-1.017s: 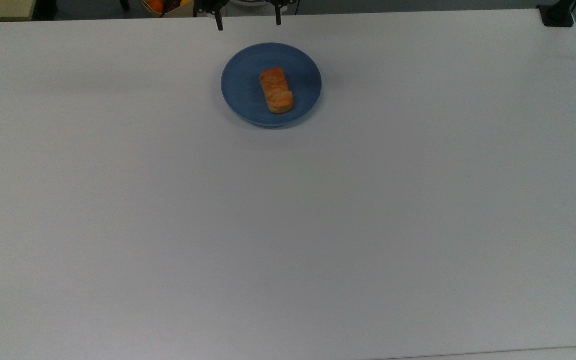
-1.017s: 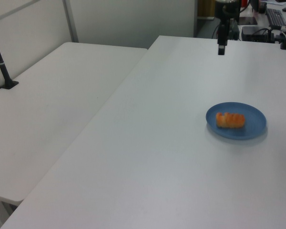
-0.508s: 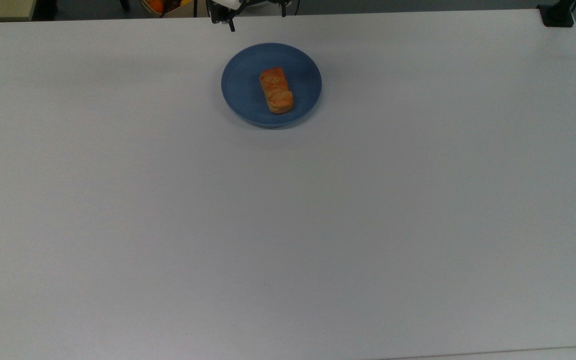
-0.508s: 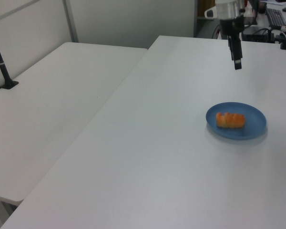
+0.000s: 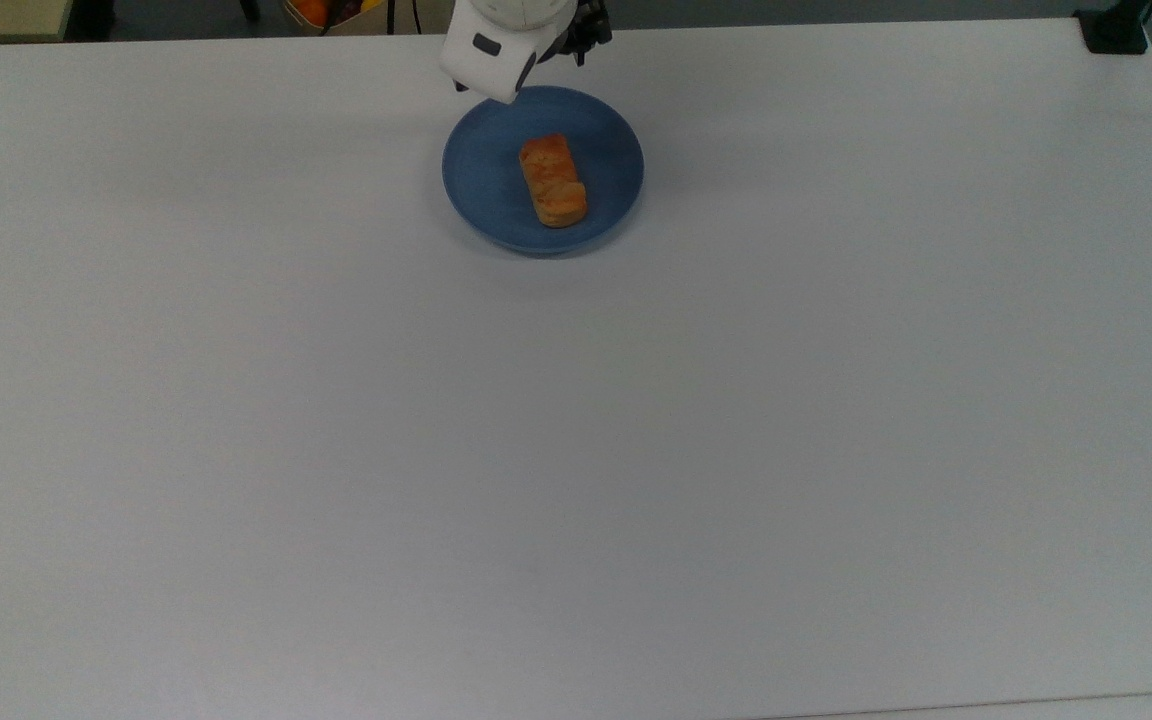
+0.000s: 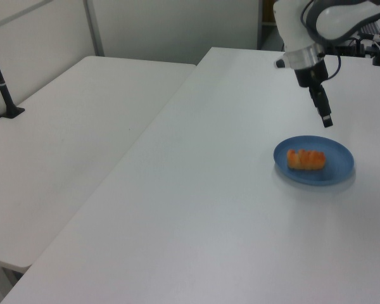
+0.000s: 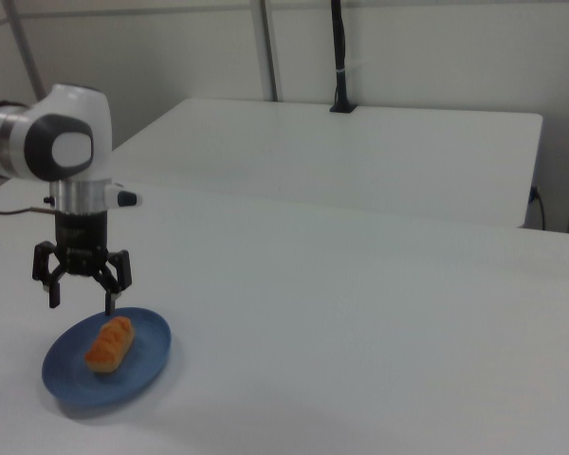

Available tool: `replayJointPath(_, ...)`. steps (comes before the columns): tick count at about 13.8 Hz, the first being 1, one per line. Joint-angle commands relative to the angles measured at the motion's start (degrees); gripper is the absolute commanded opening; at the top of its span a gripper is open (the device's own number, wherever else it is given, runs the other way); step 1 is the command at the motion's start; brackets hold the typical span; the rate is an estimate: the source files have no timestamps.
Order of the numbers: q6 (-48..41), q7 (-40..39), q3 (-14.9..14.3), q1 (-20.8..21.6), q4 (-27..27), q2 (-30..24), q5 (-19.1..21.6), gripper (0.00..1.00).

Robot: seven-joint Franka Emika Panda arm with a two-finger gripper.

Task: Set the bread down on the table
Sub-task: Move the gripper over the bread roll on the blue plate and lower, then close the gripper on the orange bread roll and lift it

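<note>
The bread (image 5: 553, 180), a small golden-orange oblong with a browned crust, lies on a round blue plate (image 5: 481, 195) at the far middle of the white table (image 5: 576, 450). In the right view my gripper (image 7: 82, 303) hangs open just above the plate's far rim (image 7: 66, 336), behind the bread (image 7: 109, 343), with nothing between its fingers. In the left view the gripper (image 6: 327, 120) is seen edge-on a little above and beyond the plate (image 6: 339, 170) and the bread (image 6: 306, 159). In the top view the arm's white wrist (image 5: 496, 50) covers the plate's far edge.
A second white table (image 6: 69, 139) adjoins mine on the left view's left, with a black post clamped to it (image 6: 3, 82). A black clamp (image 5: 1116, 30) sits at the top view's far right corner. An orange object (image 5: 311, 10) lies beyond the far edge.
The arm has come forward from the table's far edge and lowered towards the plate, turning as it went. The bread and plate have not moved.
</note>
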Motion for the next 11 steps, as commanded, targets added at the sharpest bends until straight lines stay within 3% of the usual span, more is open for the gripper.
replayJointPath(1,10.87,0.08,1.37,0.76,-9.0,-1.0,0.28,1.0)
replayJointPath(7,25.91,4.3,2.69,0.76,-15.0,0.49,-0.5,1.0)
replayJointPath(11,31.73,6.68,2.69,0.76,-15.09,2.34,-0.77,1.0)
